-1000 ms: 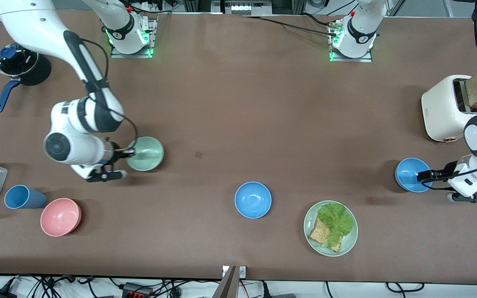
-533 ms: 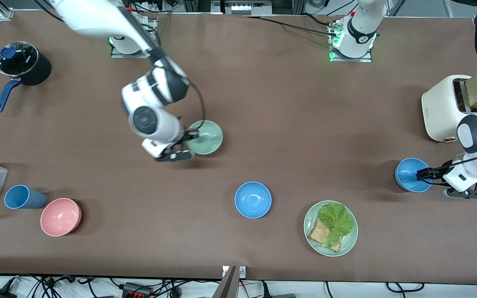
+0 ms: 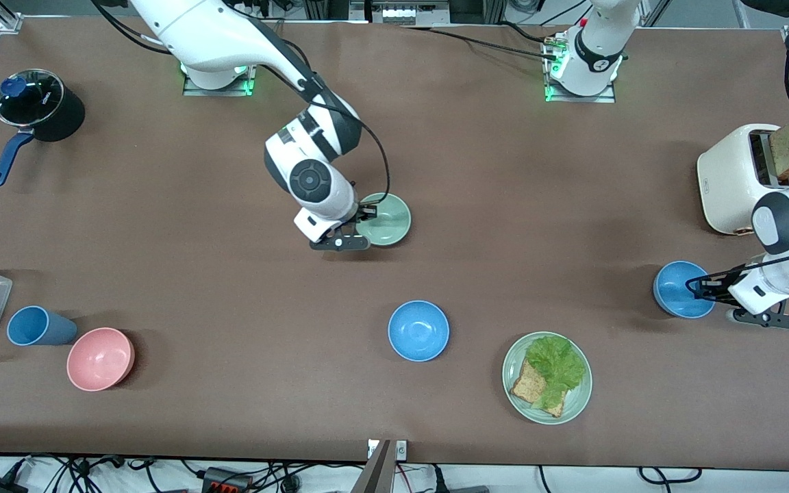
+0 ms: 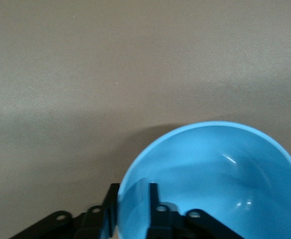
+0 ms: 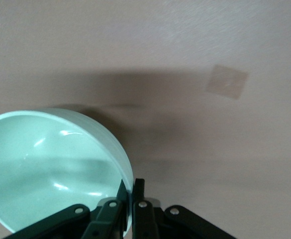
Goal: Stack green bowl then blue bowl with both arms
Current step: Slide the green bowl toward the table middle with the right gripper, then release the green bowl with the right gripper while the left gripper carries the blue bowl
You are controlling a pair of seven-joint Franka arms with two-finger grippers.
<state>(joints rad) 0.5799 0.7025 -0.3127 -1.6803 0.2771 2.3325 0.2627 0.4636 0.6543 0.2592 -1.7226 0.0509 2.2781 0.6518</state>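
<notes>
Gripping the green bowl by its rim over mid-worktop, the right claw is readying to set it down, while the left claw is pinching the blue bowl near the left arm's edge, due next.

The table is a flat matte brown with one small paler square patch. A pale mint-green bowl, plain inside and out, sits in the black fingers of the white right gripper. Two sky-blue bowls match: one toward the front edge, the other blue bowl in the black left gripper. A pink bowl and a darker blue cup share a front corner. The green plate carries bright green lettuce and speckled brown toast. The toaster is cream.
</notes>
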